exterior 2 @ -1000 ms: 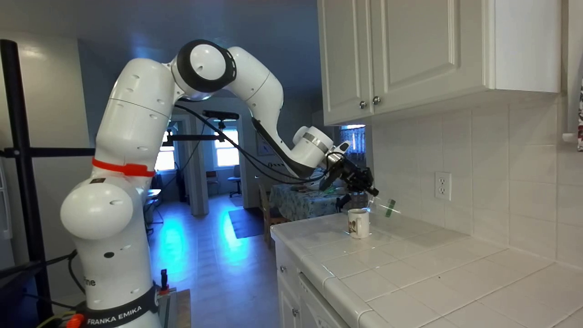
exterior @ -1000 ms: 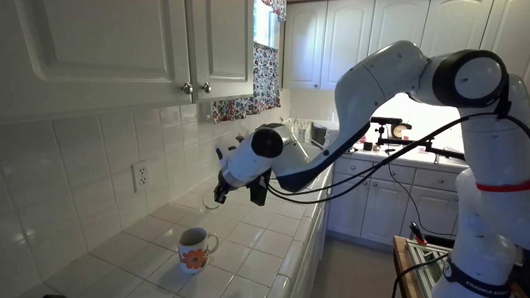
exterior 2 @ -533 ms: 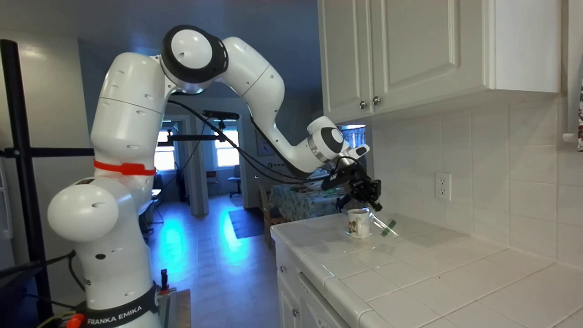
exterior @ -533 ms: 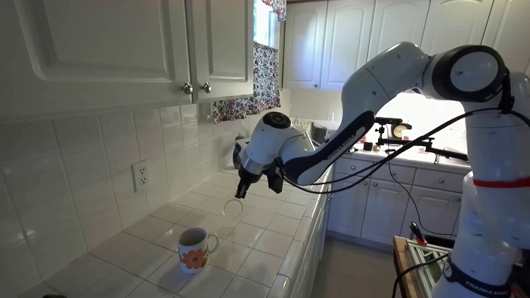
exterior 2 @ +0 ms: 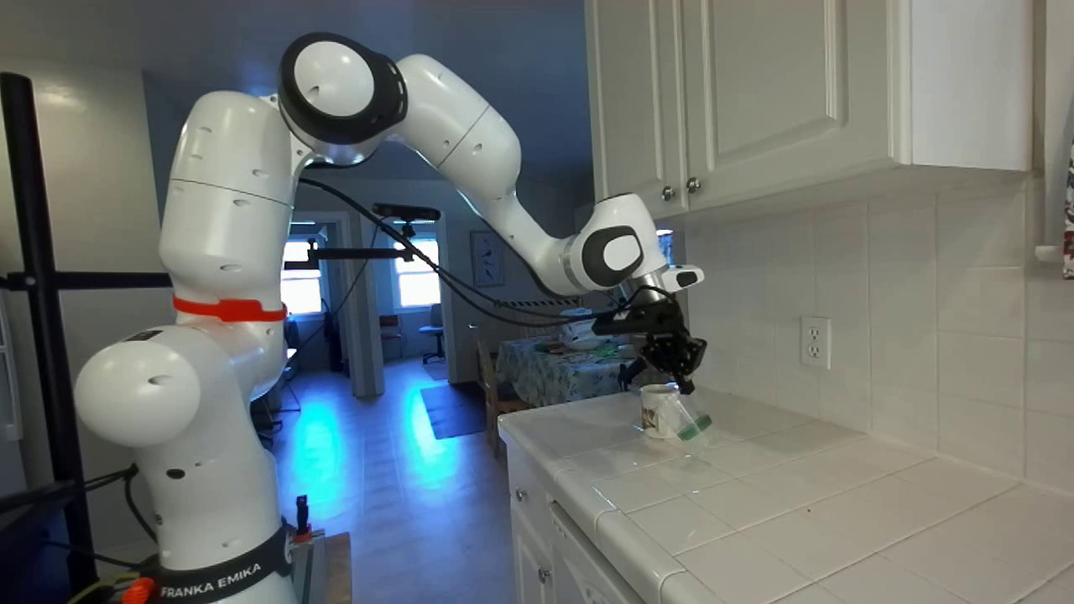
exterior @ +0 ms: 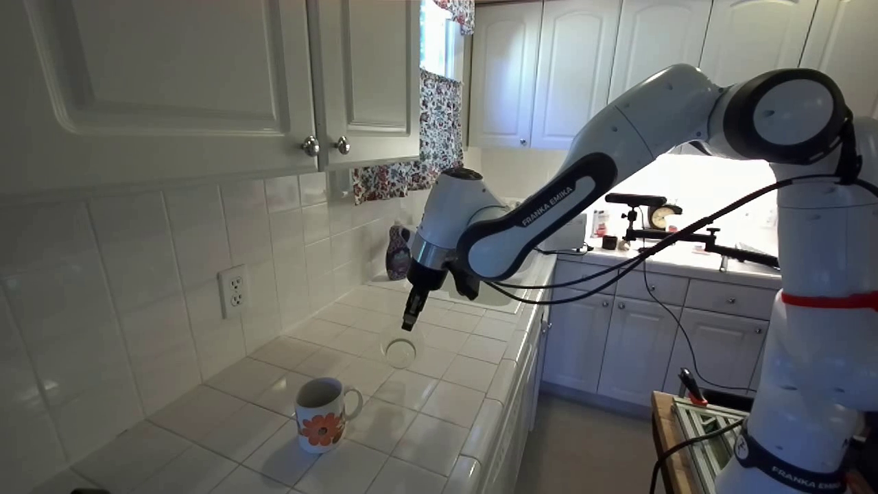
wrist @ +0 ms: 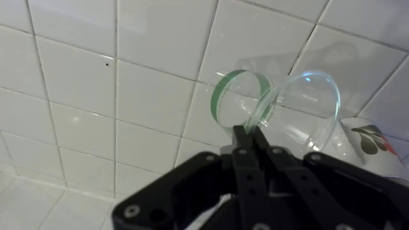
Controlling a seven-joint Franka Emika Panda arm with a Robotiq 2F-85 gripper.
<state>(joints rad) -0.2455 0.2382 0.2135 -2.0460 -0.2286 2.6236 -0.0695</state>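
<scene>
My gripper (wrist: 250, 131) is shut on the wall of a clear glass (wrist: 297, 127), at its rim, in the wrist view. The glass has a green band (wrist: 219, 99) near its base. In both exterior views the gripper (exterior: 408, 326) (exterior 2: 685, 387) points down over the counter with the glass (exterior: 401, 351) (exterior 2: 691, 419) below it. The glass is tilted; whether its base touches the counter I cannot tell. A white mug (exterior: 321, 427) with an orange flower stands upright on the counter. It appears partly behind the glass in an exterior view (exterior 2: 651, 415) and at the right of the wrist view (wrist: 370, 140).
The white tiled counter (exterior: 274, 446) runs along a tiled wall with an outlet (exterior: 233, 291). White cabinets (exterior: 363, 82) hang above it. A dark patterned bottle (exterior: 398, 252) stands farther back by the wall. The counter's rounded edge (exterior: 483, 418) borders the floor.
The gripper has turned to point more steeply down and has lowered. The glass has swung with it from nearly level to tilted, its banded end lower. The mug has not moved.
</scene>
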